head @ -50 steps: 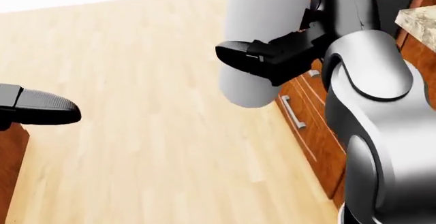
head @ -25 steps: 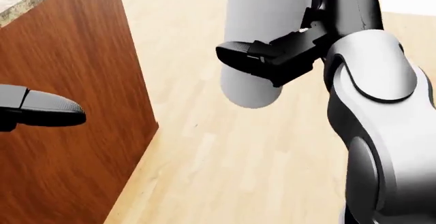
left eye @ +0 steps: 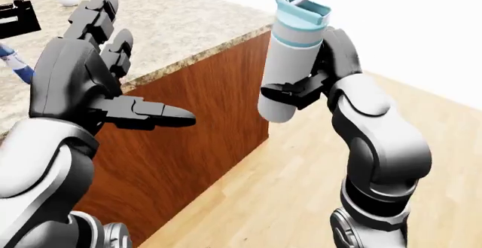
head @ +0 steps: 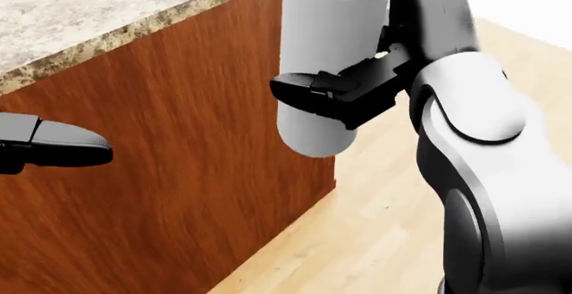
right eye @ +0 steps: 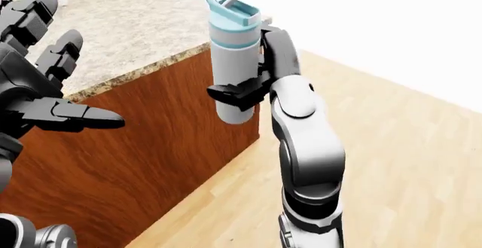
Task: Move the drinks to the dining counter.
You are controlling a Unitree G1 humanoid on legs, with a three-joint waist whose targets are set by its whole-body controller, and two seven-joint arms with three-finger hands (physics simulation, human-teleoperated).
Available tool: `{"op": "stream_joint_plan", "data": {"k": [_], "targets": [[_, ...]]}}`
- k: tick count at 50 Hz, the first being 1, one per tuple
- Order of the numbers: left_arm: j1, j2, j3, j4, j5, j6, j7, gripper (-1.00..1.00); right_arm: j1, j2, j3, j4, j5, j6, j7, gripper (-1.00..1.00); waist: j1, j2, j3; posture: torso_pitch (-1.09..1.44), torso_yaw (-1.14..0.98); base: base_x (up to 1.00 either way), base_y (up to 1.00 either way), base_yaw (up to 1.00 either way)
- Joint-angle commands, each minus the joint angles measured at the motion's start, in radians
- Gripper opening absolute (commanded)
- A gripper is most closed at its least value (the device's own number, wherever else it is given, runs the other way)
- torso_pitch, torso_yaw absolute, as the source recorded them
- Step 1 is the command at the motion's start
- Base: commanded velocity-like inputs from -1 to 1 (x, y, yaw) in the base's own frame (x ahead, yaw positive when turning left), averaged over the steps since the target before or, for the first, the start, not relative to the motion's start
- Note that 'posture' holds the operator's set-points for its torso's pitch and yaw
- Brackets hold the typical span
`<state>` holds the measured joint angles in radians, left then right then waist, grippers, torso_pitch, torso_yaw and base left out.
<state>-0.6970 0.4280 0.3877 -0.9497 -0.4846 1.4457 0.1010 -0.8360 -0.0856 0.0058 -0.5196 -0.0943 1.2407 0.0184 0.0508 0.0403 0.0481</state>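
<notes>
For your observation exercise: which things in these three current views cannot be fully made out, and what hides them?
- Bottle lid: cut off by the head view's top edge.
- Right hand palm: behind the bottle in every view.
- Black object and blue item on the counter: cut by the left-eye view's left edge.

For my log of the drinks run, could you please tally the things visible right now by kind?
Bottles: 1, the grey bottle with a blue lid, held in the right hand
Counters: 1, the stone-topped counter
Hands: 2, the left hand being open and empty
Other things on the counter: 3, the black object, the blue item and the white plant pot
Total: 7
</notes>
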Motion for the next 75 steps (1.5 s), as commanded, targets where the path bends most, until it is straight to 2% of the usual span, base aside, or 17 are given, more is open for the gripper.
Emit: {"op": "stream_joint_plan", "data": {"k": [1, 5, 7, 8, 12, 20, 24, 34, 38, 39, 46, 49, 58, 60, 62, 64, 75], "targets": [[-0.023, 0.008, 0.003, -0.022, 0.000, -0.046, -0.003, 1.00, -0.041, -0.011, -0.028, -0.052, -0.018, -0.054, -0.014, -1.00, -0.005, 0.001, -0.025, 0.00, 0.00, 0.09, 0.00, 1.00], [-0.006, 0.006, -0.005, -0.019, 0.008, -0.065, -0.005, 1.00, -0.038, -0.011, -0.032, -0.053, -0.015, -0.058, -0.014, -1.00, -0.021, -0.060, -0.002, 0.00, 0.00, 0.09, 0.00, 1.00], [-0.009, 0.006, -0.004, -0.020, 0.008, -0.062, -0.006, 1.00, -0.037, -0.012, -0.033, -0.053, -0.014, -0.061, -0.014, -1.00, -0.037, -0.138, -0.024, 0.00, 0.00, 0.09, 0.00, 1.00], [-0.008, 0.006, -0.003, -0.021, 0.008, -0.061, -0.008, 1.00, -0.037, -0.012, -0.033, -0.054, -0.014, -0.060, -0.015, -1.00, -0.037, -0.105, -0.018, 0.00, 0.00, 0.09, 0.00, 1.00], [-0.011, 0.006, 0.001, -0.028, 0.008, -0.053, -0.010, 1.00, -0.038, -0.011, -0.031, -0.061, -0.012, -0.055, -0.017, -1.00, -0.028, -0.102, -0.027, 0.00, 0.00, 0.09, 0.00, 1.00], [-0.014, 0.003, -0.002, -0.033, 0.012, -0.044, -0.013, 1.00, -0.036, -0.013, -0.034, -0.059, -0.007, -0.060, -0.018, -1.00, -0.034, -0.020, -0.018, 0.00, 0.00, 0.09, 0.00, 1.00], [-0.016, 0.002, -0.006, -0.031, 0.016, -0.044, -0.014, 1.00, -0.037, -0.014, -0.035, -0.058, -0.005, -0.061, -0.019, -1.00, -0.033, 0.052, -0.034, 0.00, 0.00, 0.09, 0.00, 1.00], [-0.009, 0.001, -0.010, -0.026, 0.029, -0.056, -0.025, 1.00, -0.040, -0.014, -0.038, -0.055, -0.001, -0.064, -0.023, -1.00, -0.019, -0.040, -0.008, 0.00, 0.00, 0.09, 0.00, 1.00], [-0.012, -0.001, -0.008, -0.031, 0.032, -0.048, -0.027, 1.00, -0.041, -0.011, -0.041, -0.056, 0.005, -0.062, -0.027, -1.00, -0.052, -0.139, -0.029, 0.00, 0.00, 0.09, 0.00, 0.64], [-0.012, -0.003, -0.006, -0.035, 0.032, -0.044, -0.029, 1.00, -0.044, -0.006, -0.049, -0.058, 0.010, -0.052, -0.032, -1.00, -0.059, -0.084, 0.008, 0.00, 0.00, 0.00, 0.00, 0.00], [-0.010, -0.004, -0.005, -0.033, 0.041, -0.048, -0.037, 1.00, -0.044, -0.012, -0.051, -0.055, 0.033, -0.054, -0.050, -1.00, -0.047, -0.055, 0.010, 0.00, 0.00, 0.00, 0.00, 0.00], [-0.005, -0.005, -0.006, -0.030, 0.045, -0.056, -0.039, 1.00, -0.044, -0.011, -0.052, -0.058, 0.041, -0.052, -0.053, -1.00, -0.036, 0.024, -0.017, 0.00, 0.00, 0.01, 0.00, 0.43], [-0.005, -0.007, -0.011, -0.032, 0.051, -0.054, -0.042, 1.00, -0.057, -0.019, -0.062, -0.058, 0.059, -0.044, -0.066, -1.00, -0.057, -0.015, -0.023, 0.00, 0.00, 0.04, 0.02, 0.88], [-0.007, -0.007, -0.011, -0.031, 0.053, -0.053, -0.044, 1.00, -0.058, -0.020, -0.066, -0.056, 0.066, -0.044, -0.071, -1.00, -0.050, -0.051, -0.012, 0.00, 0.00, 0.22, 0.00, 0.00], [-0.013, -0.008, -0.005, -0.039, 0.051, -0.039, -0.046, 1.00, -0.058, -0.021, -0.063, -0.062, 0.072, -0.035, -0.074, -1.00, -0.053, -0.090, 0.055, 0.00, 0.00, 0.96, -0.09, 0.00], [-0.011, -0.008, -0.007, -0.038, 0.053, -0.042, -0.048, 1.00, -0.057, -0.023, -0.063, -0.060, 0.076, -0.041, -0.076, -1.00, -0.061, -0.127, 0.057, 0.00, 0.00, 1.00, -0.10, 0.00], [-0.016, -0.011, -0.008, -0.041, 0.061, -0.035, -0.052, 1.00, -0.057, -0.027, -0.070, -0.060, 0.094, -0.042, -0.088, -1.00, -0.060, -0.030, 0.008, 0.00, 0.00, 0.93, -0.13, 0.00]]}}
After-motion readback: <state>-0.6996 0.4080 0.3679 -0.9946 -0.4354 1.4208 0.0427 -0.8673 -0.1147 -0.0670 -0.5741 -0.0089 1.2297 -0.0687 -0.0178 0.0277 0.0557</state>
